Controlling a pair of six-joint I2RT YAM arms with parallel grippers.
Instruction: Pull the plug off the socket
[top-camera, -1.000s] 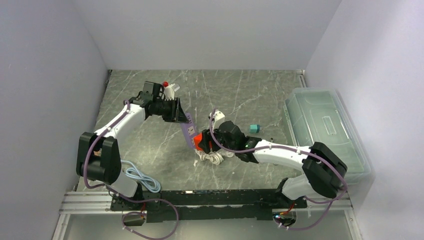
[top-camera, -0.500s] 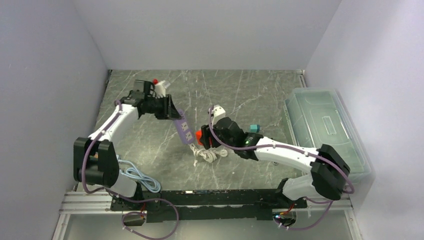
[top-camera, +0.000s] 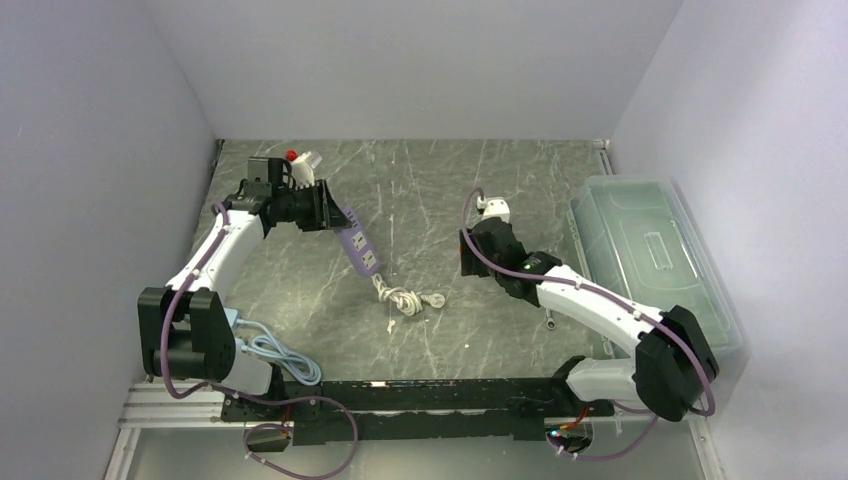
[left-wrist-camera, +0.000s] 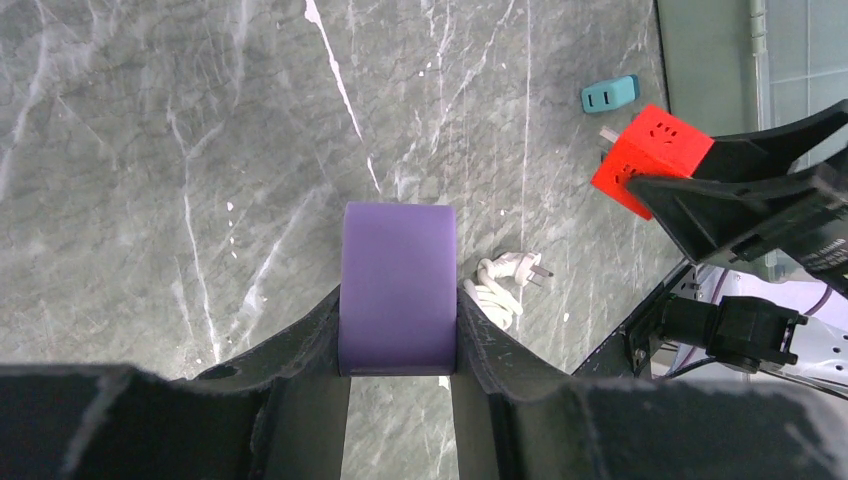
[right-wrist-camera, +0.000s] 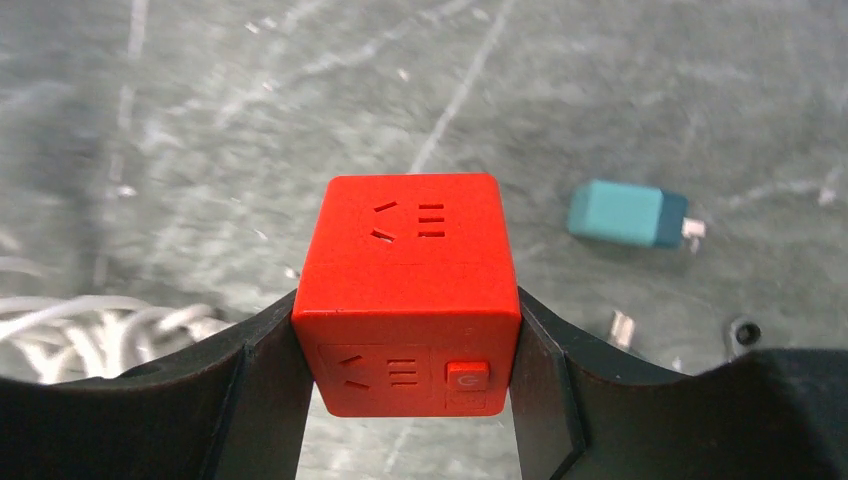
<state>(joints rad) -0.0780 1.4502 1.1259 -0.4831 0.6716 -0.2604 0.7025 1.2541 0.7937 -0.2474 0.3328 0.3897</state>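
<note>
A purple power strip (top-camera: 356, 240) is held at its end by my left gripper (top-camera: 330, 212), tilted above the table at the back left. In the left wrist view the strip (left-wrist-camera: 398, 270) sits between my shut fingers (left-wrist-camera: 310, 335). My right gripper (right-wrist-camera: 405, 310) is shut on a red cube plug (right-wrist-camera: 408, 285), which is clear of the strip and held to its right; the cube also shows in the left wrist view (left-wrist-camera: 650, 160). In the top view my right gripper (top-camera: 468, 255) hides the cube. The strip's white cord (top-camera: 405, 298) lies coiled on the table.
A teal adapter (right-wrist-camera: 625, 213) lies on the table near the right gripper. A clear lidded plastic box (top-camera: 650, 250) stands along the right wall. A pale blue cable (top-camera: 278, 358) is coiled by the left arm's base. Walls close the left, back and right.
The red cube has come off the purple strip. My right gripper has moved right with it; my left gripper has drawn the strip back and to the left.
</note>
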